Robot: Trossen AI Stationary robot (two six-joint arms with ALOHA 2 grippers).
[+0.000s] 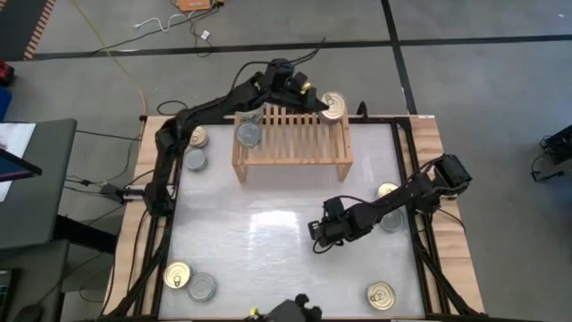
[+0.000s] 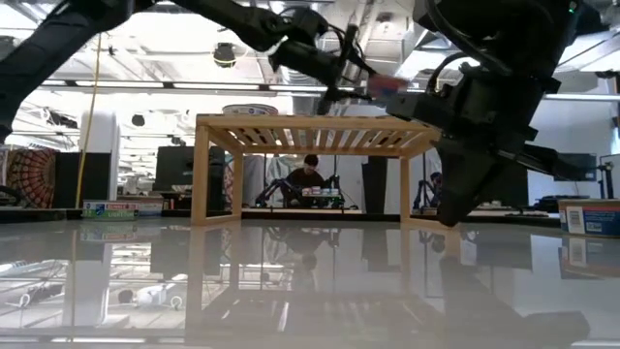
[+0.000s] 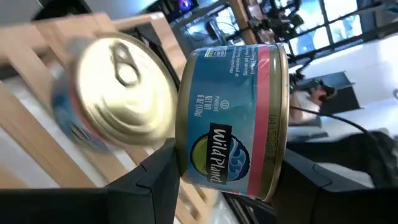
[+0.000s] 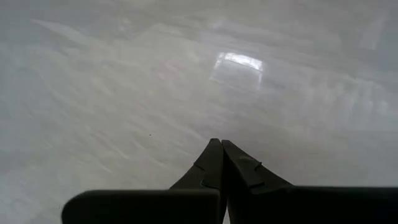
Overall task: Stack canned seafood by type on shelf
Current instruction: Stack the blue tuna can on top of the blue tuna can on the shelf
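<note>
My left gripper (image 1: pixel 313 98) reaches over the far right part of the wooden shelf (image 1: pixel 299 139), shut on a blue-and-pink labelled can (image 3: pixel 233 118). That can also shows above the shelf top in the low view (image 2: pixel 387 85). Just beneath it a gold pull-tab can (image 1: pixel 332 105) lies flat on the shelf's far right corner. A silver-topped can (image 1: pixel 248 134) sits on the shelf's left part. My right gripper (image 1: pixel 317 237) hovers shut over bare table near the middle, holding nothing. My left gripper pinches the can between its two fingers, one finger (image 3: pixel 158 177) on each flat end (image 3: pixel 281 143), with the label wall facing the wrist camera. The fingers come nearly level from the table's left. The can is lifted clear of the slats, held upright.
Loose cans lie on the table: a gold (image 1: pixel 198 137) and a silver (image 1: pixel 194 159) left of the shelf, a pair (image 1: pixel 189 281) at the near left, a gold one (image 1: pixel 381 295) at the near right, and two (image 1: pixel 390 206) under my right arm.
</note>
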